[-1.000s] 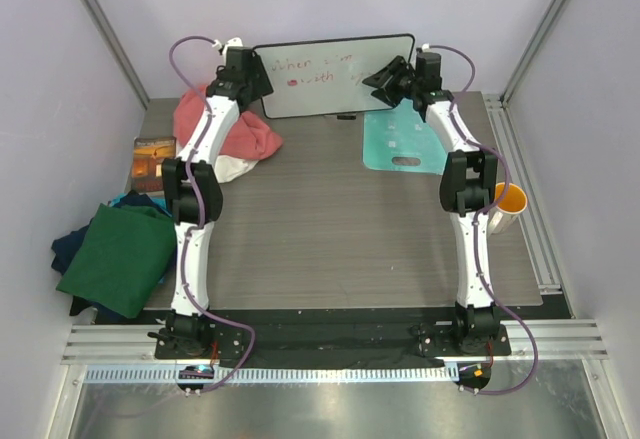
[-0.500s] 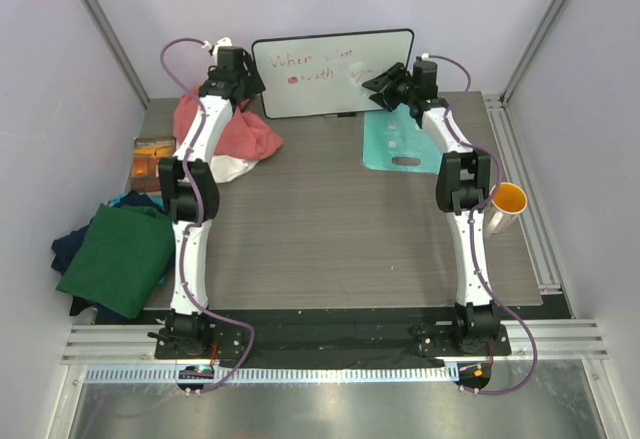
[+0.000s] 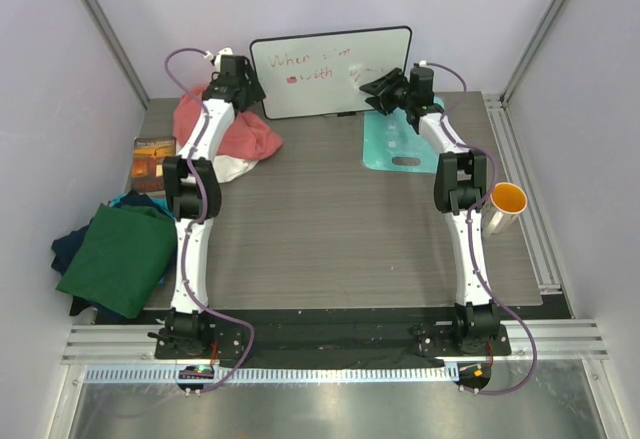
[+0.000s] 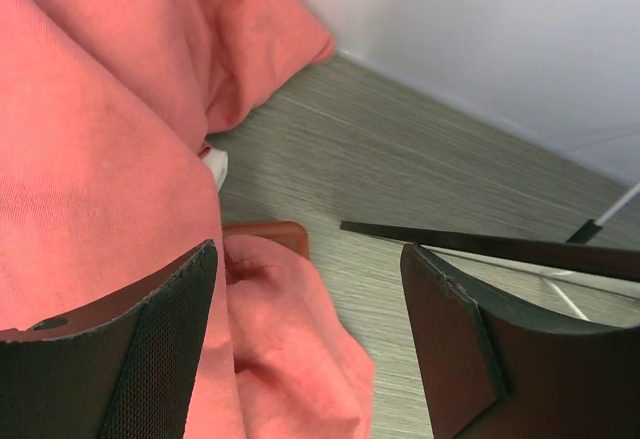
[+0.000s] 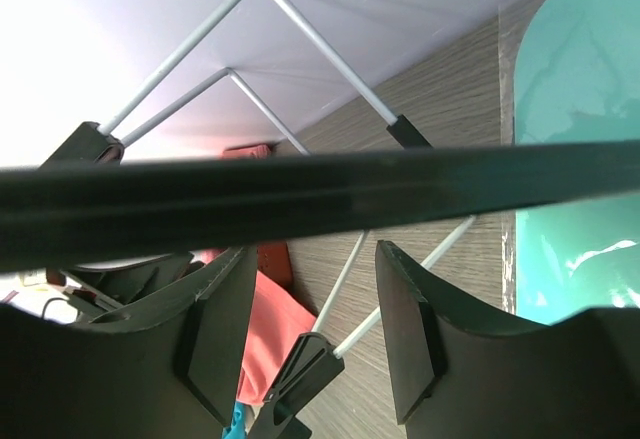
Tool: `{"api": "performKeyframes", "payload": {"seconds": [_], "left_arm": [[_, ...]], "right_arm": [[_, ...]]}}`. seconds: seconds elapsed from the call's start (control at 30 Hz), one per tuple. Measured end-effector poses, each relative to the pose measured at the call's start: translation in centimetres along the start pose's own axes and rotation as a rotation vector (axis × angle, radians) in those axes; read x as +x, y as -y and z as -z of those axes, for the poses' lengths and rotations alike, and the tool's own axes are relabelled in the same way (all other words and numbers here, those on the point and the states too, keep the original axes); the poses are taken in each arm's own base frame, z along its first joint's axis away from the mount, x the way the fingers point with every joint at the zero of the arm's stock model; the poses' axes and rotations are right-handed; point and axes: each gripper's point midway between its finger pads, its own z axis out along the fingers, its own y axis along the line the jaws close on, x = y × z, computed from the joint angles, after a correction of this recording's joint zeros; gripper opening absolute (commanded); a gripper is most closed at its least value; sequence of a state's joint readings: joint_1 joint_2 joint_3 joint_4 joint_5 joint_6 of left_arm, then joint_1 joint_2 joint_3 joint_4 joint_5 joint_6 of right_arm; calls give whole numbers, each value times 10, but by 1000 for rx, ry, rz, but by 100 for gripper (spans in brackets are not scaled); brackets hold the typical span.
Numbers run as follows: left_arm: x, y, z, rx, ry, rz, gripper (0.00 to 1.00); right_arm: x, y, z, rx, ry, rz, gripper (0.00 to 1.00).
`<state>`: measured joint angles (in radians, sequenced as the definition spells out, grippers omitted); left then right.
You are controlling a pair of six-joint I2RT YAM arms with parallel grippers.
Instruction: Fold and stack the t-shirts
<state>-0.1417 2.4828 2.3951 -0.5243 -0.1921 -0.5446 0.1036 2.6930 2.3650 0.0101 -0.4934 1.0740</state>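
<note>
**Soft shirts at the left, both grippers open at the far edge**

At the far left, a dark green t-shirt [image 3: 118,259] lies on top of crumpled navy t-shirts [image 3: 66,247], at the left edge of the worktop [image 3: 330,229] and close beside the left arm. Just behind this heap lies a small book [image 3: 153,162].

Further right, at the far left corner, the salmon-pink t-shirt [image 4: 90,159] lies in a loose bunch, with a bit of white cloth [image 3: 232,167] showing at its near side. I judge all these shirts as light, limp and not fragile. They will sag and fold on themselves when lifted, so a pinch on a hem, a shoulder seam or the collar should hold better than a grab into the middle of the bunch.

The left gripper [image 4: 308,254] hangs low over the right border of the pink shirt. Its jaws stand wide apart and hold nothing; one finger is over the fabric, the other beside the left edge of the whiteboard [image 3: 330,69].

This whiteboard stands upright on thin wire legs very near the pink shirt, so a pulled cloth could tip it. The right gripper [image 5: 315,251] is at the board's right end, jaws also apart and empty, with the board's dark frame crossing just before its fingers. Below it lies the pale-teal mat [image 3: 400,144], and at the right edge stands an orange mug [image 3: 507,202].
</note>
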Motion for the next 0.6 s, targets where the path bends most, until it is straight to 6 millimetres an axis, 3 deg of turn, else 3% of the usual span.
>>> {"api": "performKeyframes", "payload": {"seconds": [0.6], "left_arm": [[9,-7,-4,1,-36,34,75]], "right_arm": [[3,-2,-5,-89,3,-140,57]]}}
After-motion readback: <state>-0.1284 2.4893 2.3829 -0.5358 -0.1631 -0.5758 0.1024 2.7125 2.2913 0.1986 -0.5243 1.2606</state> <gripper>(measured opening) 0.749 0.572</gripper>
